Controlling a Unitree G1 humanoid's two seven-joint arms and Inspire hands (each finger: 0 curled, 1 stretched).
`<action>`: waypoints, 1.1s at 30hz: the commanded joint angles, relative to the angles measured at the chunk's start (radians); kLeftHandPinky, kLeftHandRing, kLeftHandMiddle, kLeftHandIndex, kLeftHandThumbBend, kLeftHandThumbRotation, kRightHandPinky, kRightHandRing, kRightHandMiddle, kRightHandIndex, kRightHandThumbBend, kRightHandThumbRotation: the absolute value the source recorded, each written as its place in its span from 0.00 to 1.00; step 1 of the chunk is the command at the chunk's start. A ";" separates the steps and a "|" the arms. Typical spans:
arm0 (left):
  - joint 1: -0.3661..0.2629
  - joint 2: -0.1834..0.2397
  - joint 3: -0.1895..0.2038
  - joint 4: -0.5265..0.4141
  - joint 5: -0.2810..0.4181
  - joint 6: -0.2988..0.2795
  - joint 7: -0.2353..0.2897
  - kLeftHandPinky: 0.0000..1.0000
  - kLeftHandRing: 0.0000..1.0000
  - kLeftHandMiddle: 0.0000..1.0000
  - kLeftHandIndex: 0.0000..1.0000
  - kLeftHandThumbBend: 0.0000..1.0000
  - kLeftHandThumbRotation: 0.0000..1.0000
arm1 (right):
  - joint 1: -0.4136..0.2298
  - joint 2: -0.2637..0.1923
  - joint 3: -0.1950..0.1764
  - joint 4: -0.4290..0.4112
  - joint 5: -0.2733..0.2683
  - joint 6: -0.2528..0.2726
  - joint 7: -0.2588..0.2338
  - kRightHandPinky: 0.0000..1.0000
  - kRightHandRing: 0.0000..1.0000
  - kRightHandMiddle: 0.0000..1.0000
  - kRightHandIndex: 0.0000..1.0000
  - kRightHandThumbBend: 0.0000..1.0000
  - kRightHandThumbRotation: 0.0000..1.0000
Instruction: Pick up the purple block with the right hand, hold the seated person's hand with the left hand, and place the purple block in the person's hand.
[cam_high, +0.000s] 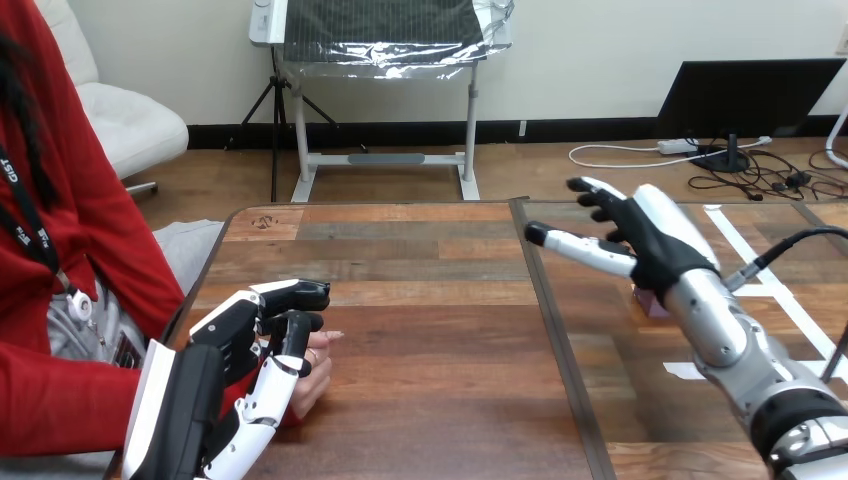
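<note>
So from where I'm standing, the hand-holding bit doesn't look sorted yet. The robot's black-and-white left hand (245, 345) hangs half-open in the air, in front of the seated person's hand (318, 372) at the near left edge of the brown plank-topped wooden table (440, 300). The right hand (640, 235) is up in the air over the table's right half, fingers spread wide, nothing in it. The small purple block (655, 303) sits on the table just under that wrist, so the grab and the hand-over are both left to do. The arm hides most of the block, and I can't see much of the person's palm behind the left hand.
</note>
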 joint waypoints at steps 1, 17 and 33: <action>-0.028 -0.011 0.001 -0.018 0.005 -0.018 0.002 0.48 0.68 0.70 0.65 0.30 0.74 | -0.100 -0.062 0.015 0.002 -0.017 0.018 -0.023 0.80 0.90 0.93 0.94 0.94 0.99; -0.012 -0.009 0.010 -0.016 0.003 -0.025 0.004 0.49 0.69 0.71 0.66 0.34 0.74 | -0.118 -0.105 0.017 0.009 -0.013 0.106 0.020 0.78 0.91 0.94 0.95 0.92 0.94; -0.008 -0.008 0.008 -0.003 0.001 -0.041 0.002 0.50 0.67 0.70 0.66 0.32 0.74 | -0.116 -0.142 0.003 0.005 0.007 0.139 0.040 0.79 0.94 0.95 0.96 0.92 0.92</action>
